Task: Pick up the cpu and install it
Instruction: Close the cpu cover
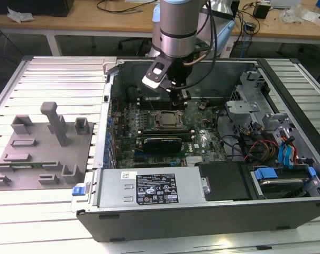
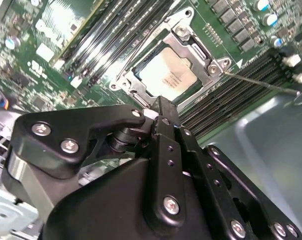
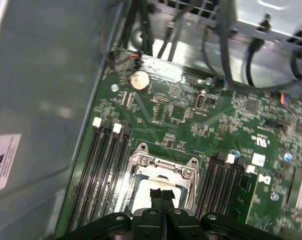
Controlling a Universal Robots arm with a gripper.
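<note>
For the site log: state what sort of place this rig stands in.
Likely an electronics lab or workshop: an opened computer case lies on a slatted metal table, a grey fixture plate beside it, and wooden benches with cables stand behind.

We find the exterior view evenly lit from overhead. It is bright and soft, with a pale sheen on the ribbed table (image 1: 59, 79) and only shallow shade inside the computer case (image 1: 202, 225). In the second wrist view, light glares off the cpu (image 2: 165, 75) and the metal socket frame (image 2: 198, 47), while the black gripper (image 2: 160, 102), close to the lens, reads dark with small highlights on its screws. The first wrist view is dimmer and soft throughout: the side wall (image 3: 41, 75) is a hazy grey-green blur, and fine detail on the motherboard (image 3: 180, 110) smears.
</note>
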